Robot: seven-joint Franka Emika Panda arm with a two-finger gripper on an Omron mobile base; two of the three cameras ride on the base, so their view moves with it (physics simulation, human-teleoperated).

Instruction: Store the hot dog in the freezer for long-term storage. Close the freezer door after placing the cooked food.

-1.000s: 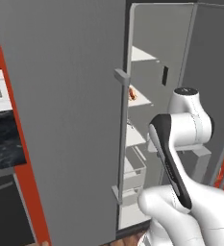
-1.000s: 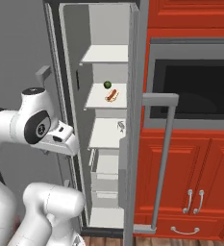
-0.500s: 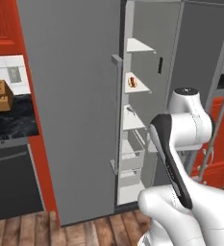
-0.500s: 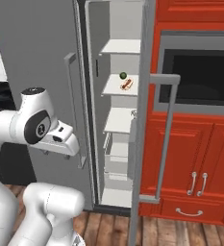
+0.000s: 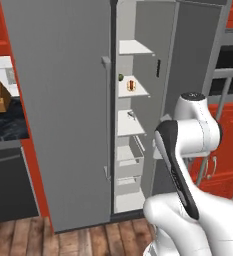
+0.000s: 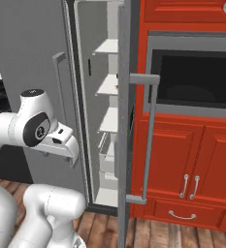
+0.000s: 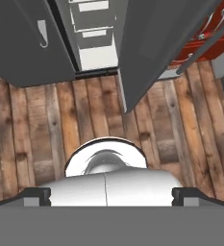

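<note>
Hot dog (image 5: 131, 85) sits on a freezer (image 5: 130, 125) shelf; freezer door (image 6: 125, 121) open, left to close. Our gripper is open and empty.

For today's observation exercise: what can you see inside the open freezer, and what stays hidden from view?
Inside the freezer, white shelves hold the hot dog beside a small dark round item. Clear drawers sit below. The freezer door covers part of the shelves in the right base view; drawer contents cannot be made out.
</note>
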